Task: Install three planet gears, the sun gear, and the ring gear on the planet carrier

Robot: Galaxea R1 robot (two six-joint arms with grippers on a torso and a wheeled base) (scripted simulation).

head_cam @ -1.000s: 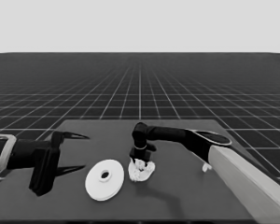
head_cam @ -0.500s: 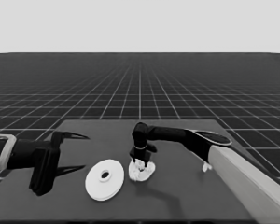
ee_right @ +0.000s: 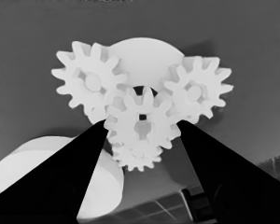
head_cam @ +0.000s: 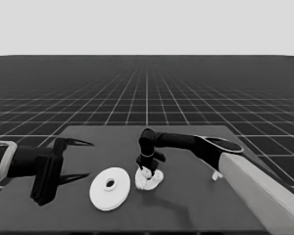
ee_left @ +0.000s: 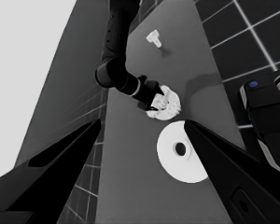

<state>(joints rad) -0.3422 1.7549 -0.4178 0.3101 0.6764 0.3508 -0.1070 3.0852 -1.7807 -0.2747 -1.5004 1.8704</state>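
My right tool (head_cam: 147, 169) has only turned slightly in the last second, fingers closed on the sun gear (ee_right: 141, 122) over the carrier (head_cam: 149, 180), table centre, planets seated. Ring gear (head_cam: 110, 188) waits left; left tool (head_cam: 74, 160) spread, idle.

A thin white piece (head_cam: 216, 175) is seen lying on the dark table (head_cam: 186, 205), near its right edge. Dark machinery with small blue lights (ee_left: 266, 116) is seen past the table's edge.

The head camera looked down across the surface (head_cam: 196, 205). The left wrist camera viewed it sideways from farther off. The right wrist camera sat close over the smaller round part (ee_right: 144, 58), which all three shared.
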